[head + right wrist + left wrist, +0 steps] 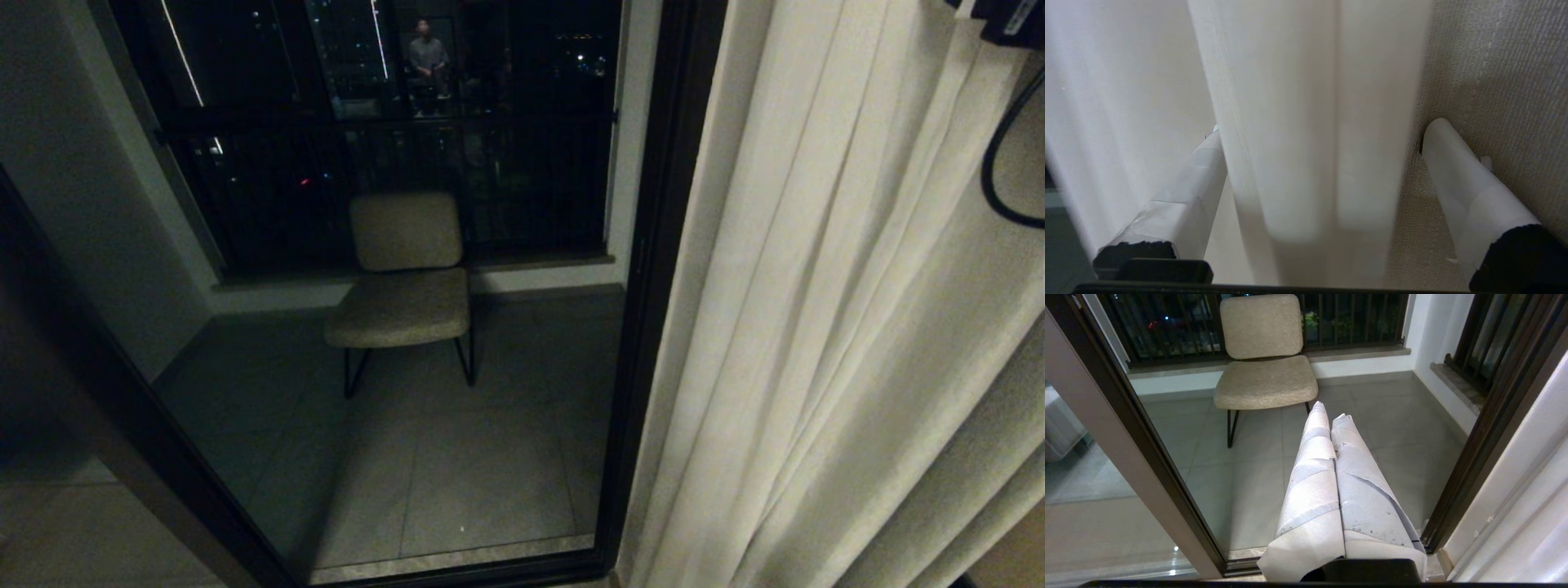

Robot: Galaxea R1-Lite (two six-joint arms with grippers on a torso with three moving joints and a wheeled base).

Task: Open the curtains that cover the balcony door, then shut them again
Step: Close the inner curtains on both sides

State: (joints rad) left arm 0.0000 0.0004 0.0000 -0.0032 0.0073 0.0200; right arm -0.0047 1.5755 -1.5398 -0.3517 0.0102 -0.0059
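The curtains (824, 327) hung bunched in long folds at the right of the balcony door (653, 269), whose glass stood uncovered, so the opening half of the job looked done on this side. Through the pane a padded chair (404, 282) stood on the tiled balcony floor (482, 465) before a dark railing (392, 122), and a person's reflection (427, 61) showed high in the glass.

The right hand (1323, 192) was up against the fabric with its two taped fingers (1188, 196) spread wide apart. A thick pleat (1306, 122) hung between them, and neither finger was pressing it. Beside the far finger hung the heavier woven curtain fabric (1502, 81). By the look of it, the hand had either just let go or was lined up to take hold; the views did not settle which.

The left hand (1331, 412) sat low before the door, its wrapped fingers (1314, 477) pressed together and holding nothing, pointing toward the chair.

What remained, judging from this, was to grip the pleat and draw the curtains back across the glass. Whether a second panel hung at the other side could not be told.
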